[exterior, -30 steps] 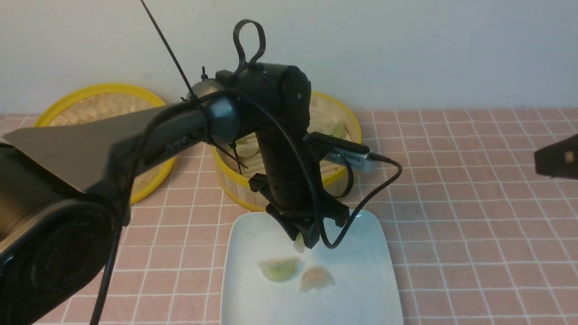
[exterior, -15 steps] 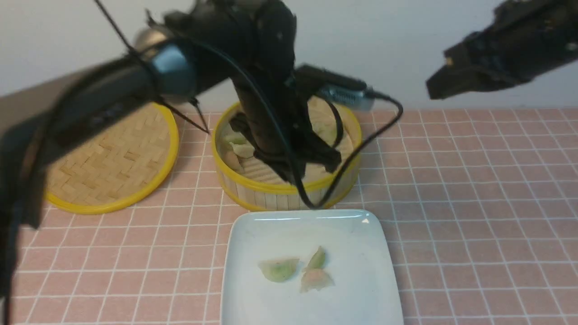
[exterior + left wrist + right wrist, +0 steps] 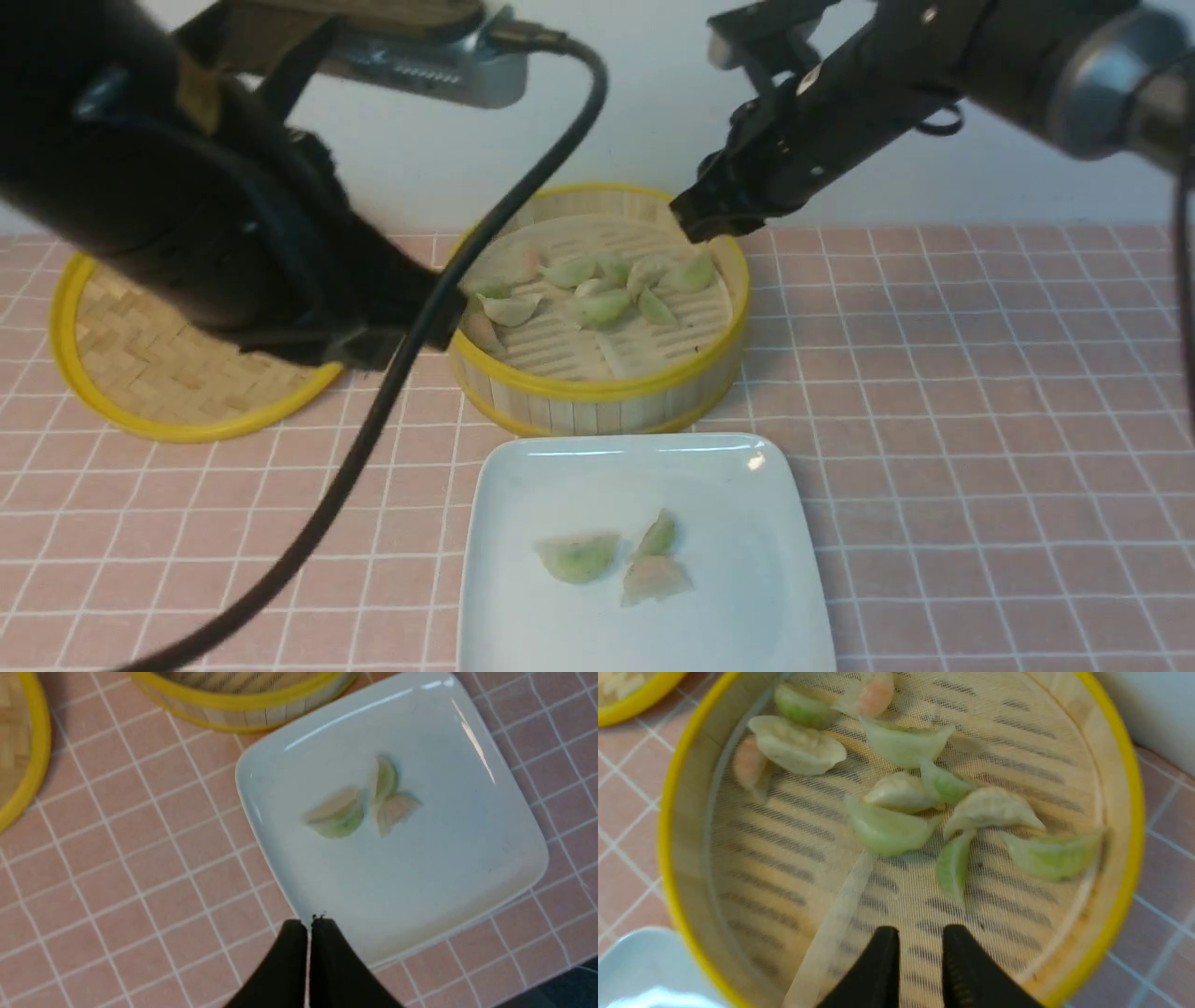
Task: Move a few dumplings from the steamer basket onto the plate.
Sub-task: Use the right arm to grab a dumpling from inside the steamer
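Hand-over between arms, read from near to far. Nearest, the white plate [image 3: 747,597] now carries three pieces just left of its centre: a green dumpling [image 3: 579,557], a pinkish dumpling [image 3: 653,579] and, touching the latter on its far side, a slim green dumpling [image 3: 658,535] resting on edge. One second ago only the first two lay there, while the slim one was held in the left claw [image 3: 309,926] just above the plate. It has since been released, and that claw has drawn up and back to the left, its fingers closed together on nothing. Behind the plate, and just apart from it, stands the steamer basket [image 3: 597,401]. The remaining dumplings [image 3: 597,308], about ten, cluster in the far half of its floor. Its woven lid [image 3: 168,373] lies flat on the bench [image 3: 980,467] to the left. Farthest, the right claw [image 3: 709,219], which a second ago was barely in view at the right edge, has swung in above the basket's far right rim. Its fingers stand slightly parted and empty, pointing down at the cluster. Judged from this layout, three transfers are complete and a further pick, if wanted, falls to the right arm.
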You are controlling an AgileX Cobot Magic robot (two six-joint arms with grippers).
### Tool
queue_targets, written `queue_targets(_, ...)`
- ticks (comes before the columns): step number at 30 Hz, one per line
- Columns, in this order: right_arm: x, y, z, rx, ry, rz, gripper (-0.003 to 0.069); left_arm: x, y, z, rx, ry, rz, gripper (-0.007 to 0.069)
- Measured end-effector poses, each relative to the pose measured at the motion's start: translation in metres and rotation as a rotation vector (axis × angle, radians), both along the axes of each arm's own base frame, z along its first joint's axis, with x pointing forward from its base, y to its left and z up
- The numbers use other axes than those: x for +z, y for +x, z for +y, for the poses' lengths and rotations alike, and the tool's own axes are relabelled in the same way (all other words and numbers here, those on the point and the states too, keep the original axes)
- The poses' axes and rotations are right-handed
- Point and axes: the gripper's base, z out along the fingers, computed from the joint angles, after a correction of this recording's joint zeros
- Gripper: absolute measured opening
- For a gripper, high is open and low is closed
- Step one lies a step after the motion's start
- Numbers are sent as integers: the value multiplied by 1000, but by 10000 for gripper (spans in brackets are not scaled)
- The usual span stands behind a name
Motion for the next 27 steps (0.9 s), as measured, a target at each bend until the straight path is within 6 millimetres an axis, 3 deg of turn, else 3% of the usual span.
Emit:
queue_targets(6, -60, 29, 23, 10, -18, 13, 317, -14, -33, 21, 36, -15, 14, -6)
queue_targets(9, -83, 38, 27, 12, -27, 29, 354, -22, -43, 27, 51, -17, 26, -6)
queue_targets(12, -93, 41, 29, 12, -30, 36, 352, -25, -48, 30, 62, -21, 31, -6)
queue_targets(16, -98, 43, 28, 2, -49, 43, 199, -27, -54, 33, 69, -27, 28, -6)
queue_targets(18, -92, 42, 26, -7, -58, 56, 120, -25, -55, 34, 70, -36, 15, -6)
queue_targets(20, -76, 38, 24, -10, -73, 79, 125, -23, -55, 34, 70, -52, -9, -6)
queue_targets(25, -12, 17, 15, 15, -109, 119, 128, -20, -56, 36, 72, -63, -40, -6)
queue_targets(27, 26, 0, 8, 11, -86, 90, 128, -19, -56, 37, 73, -58, -51, -6)
